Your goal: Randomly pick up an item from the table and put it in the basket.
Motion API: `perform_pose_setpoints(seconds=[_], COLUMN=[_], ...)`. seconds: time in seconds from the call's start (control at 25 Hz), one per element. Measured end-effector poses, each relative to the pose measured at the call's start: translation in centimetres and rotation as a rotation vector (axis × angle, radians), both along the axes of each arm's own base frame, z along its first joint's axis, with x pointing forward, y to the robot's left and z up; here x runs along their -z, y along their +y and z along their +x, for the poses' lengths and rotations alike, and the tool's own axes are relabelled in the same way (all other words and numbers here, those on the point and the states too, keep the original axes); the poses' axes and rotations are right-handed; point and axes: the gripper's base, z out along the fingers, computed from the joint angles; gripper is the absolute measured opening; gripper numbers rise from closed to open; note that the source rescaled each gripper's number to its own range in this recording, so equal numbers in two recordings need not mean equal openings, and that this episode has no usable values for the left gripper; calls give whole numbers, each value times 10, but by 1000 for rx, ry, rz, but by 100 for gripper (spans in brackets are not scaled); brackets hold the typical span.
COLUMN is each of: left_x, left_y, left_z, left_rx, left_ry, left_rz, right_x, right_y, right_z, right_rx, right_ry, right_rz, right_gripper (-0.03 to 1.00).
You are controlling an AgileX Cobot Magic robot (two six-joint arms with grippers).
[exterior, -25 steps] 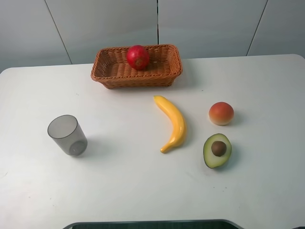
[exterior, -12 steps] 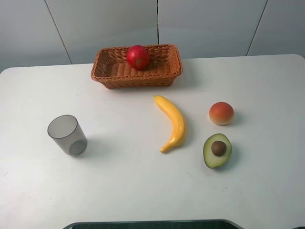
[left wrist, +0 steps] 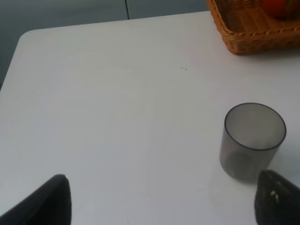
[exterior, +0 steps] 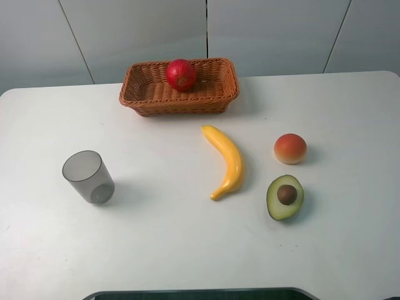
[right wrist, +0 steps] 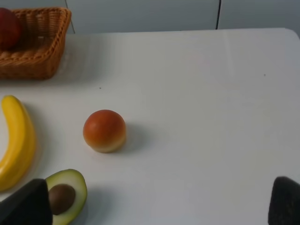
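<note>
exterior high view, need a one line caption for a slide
Red apple sits in the wicker basket; banana, peach, avocado half and cup lie on the table.

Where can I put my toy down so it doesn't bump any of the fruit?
Bare white tabletop lies along the near edge and between the grey plastic cup and the yellow banana. It is crowded on the right: banana, orange-red peach and halved avocado sit close.

Behind your table you've got a plain pale grey wall (exterior: 262, 31) made of flat panels, split by thin dark seams (exterior: 207, 28), one vertical and a couple slanting. Lighting's soft and even, so you only get faint shadows. No windows or floor showing.
</note>
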Motion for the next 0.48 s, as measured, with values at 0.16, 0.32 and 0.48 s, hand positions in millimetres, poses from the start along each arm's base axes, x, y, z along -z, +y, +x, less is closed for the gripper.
perform_pose_setpoints(seconds=[0.16,0.32,0.48], left_x=[0,0,0], left_y=[0,0,0], left_z=[0,0,0], left_rx=[0,0,0], left_ry=[0,0,0], left_rz=[0,0,0], right_x=[0,0,0], right_y=[0,0,0], right_z=[0,0,0], right_rx=[1,1,3], right_ry=[0,0,0], right_rz=[1,5,7], right_gripper=[100,100,100])
